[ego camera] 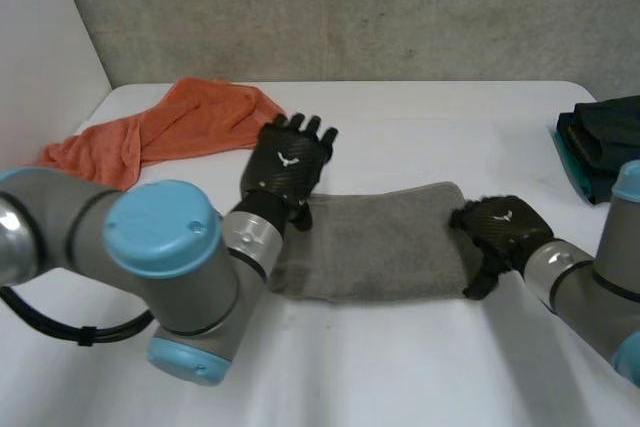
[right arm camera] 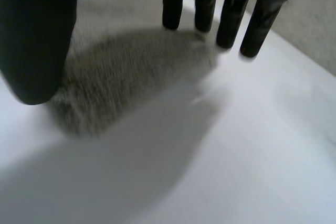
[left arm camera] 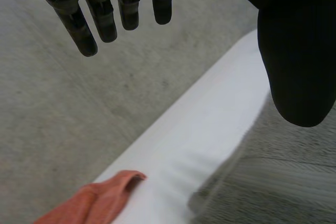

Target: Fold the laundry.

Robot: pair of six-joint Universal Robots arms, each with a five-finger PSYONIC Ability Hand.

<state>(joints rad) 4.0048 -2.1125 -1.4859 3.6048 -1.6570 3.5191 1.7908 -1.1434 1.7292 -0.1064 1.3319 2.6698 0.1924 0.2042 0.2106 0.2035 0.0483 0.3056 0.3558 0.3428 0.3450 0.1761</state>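
Note:
A grey towel (ego camera: 380, 242) lies folded in a long strip across the middle of the white table (ego camera: 420, 347). My left hand (ego camera: 288, 162) hovers at the towel's left end with its fingers (left arm camera: 100, 19) straight and spread, holding nothing. Below its thumb in the left wrist view lies the grey towel (left arm camera: 283, 182). My right hand (ego camera: 500, 227) is at the towel's right end. Its fingers (right arm camera: 231, 14) are straight and stand apart from the thumb, open just over the edge of the grey towel (right arm camera: 131, 72), with no cloth pinched.
An orange towel (ego camera: 170, 127) lies crumpled at the table's back left, and its corner (left arm camera: 100, 200) lies beyond the left hand. A pile of dark clothes (ego camera: 605, 147) sits at the right edge. A grey wall stands behind the table.

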